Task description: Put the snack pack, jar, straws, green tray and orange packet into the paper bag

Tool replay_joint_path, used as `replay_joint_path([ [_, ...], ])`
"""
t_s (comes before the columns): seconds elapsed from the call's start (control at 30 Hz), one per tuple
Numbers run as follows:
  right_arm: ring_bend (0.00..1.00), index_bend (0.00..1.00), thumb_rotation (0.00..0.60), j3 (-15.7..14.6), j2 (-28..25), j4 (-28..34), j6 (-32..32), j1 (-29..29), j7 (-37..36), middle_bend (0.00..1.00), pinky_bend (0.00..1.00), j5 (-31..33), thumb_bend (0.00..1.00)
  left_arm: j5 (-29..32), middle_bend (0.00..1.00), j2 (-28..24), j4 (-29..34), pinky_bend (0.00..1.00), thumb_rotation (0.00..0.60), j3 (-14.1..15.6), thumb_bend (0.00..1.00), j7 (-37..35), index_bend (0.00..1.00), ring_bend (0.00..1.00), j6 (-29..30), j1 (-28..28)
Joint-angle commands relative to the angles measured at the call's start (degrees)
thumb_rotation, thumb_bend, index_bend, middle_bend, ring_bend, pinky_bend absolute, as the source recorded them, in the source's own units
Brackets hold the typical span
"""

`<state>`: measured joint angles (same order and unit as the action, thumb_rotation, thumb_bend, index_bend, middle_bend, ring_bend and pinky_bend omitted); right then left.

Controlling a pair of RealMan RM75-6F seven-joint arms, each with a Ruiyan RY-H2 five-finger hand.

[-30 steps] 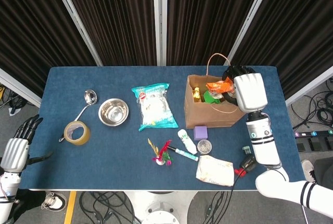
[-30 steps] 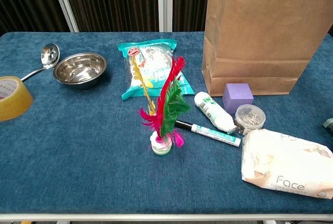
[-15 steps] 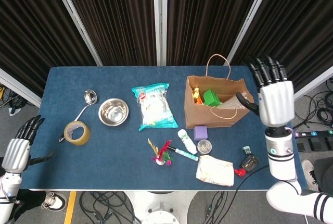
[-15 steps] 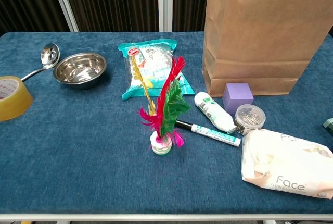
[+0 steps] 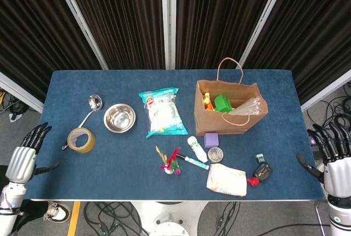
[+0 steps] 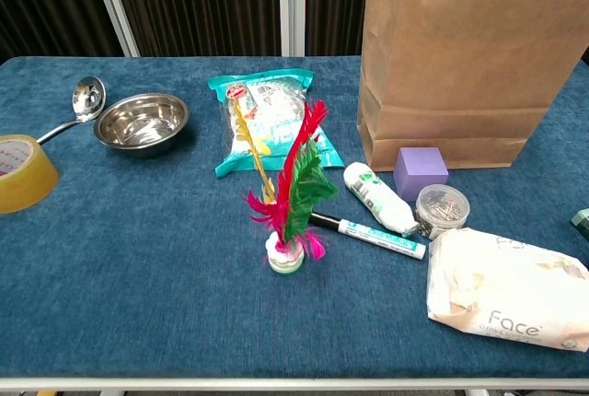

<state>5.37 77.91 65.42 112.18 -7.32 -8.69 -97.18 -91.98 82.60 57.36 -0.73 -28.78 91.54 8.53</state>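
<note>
- Head view: we see our left hand off the near-left corner of the table and our right hand off the near-right corner, both with fingers spread and holding nothing; we judge they are parked clear of the work
- Head view: the paper bag stands upright at the far right with its mouth open, which suits dropping things in from above; inside we make out the green tray, a yellow-orange item at the left end that we take for the jar, and clear wrapping at the right that may be the straws; the orange packet we cannot pick out, so it may lie hidden deeper in
- Head view: the snack pack lies flat on the cloth left of the bag, apart from it, so we judge it is the piece not yet packed
- Head view: the steel bowl holds nothing we can see; tape roll and ladle lie to its left
- Chest view: neither hand shows; the bag's front wall hides its contents
- Chest view: a small clear tub sits just near of the bag beside a purple cube, with something fine inside that we cannot name; a feathered shuttlecock stands upright near the snack pack, beside a white bottle and a marker, and a wipes pack lies near right
</note>
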Motion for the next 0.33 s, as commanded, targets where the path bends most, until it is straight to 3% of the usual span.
replay_joint_path([
  [0.03, 0.04, 0.21, 0.600, -5.9, 8.8, -17.3, -9.7, 4.5, -13.4, 0.19, 0.08, 4.5, 0.00, 0.0, 0.14, -0.1, -0.1, 0.16, 0.600, 0.0, 0.06, 0.7, 0.11, 0.01, 0.2, -0.1],
  [0.17, 0.01, 0.20, 0.600, -5.6, 10.9, -24.0, -13.7, 3.3, -21.1, 0.17, 0.05, 5.4, 0.00, 0.5, 0.14, -0.4, -0.2, 0.16, 0.600, -0.2, 0.06, 1.0, 0.11, 0.01, 0.4, -0.5],
  [0.33, 0.01, 0.20, 0.600, -4.7, 12.2, -26.9, -15.1, 2.9, -20.6, 0.16, 0.04, 6.2, 0.00, 0.8, 0.14, -1.0, 0.0, 0.16, 0.600, -0.5, 0.06, 1.2, 0.11, 0.01, 0.7, -0.7],
])
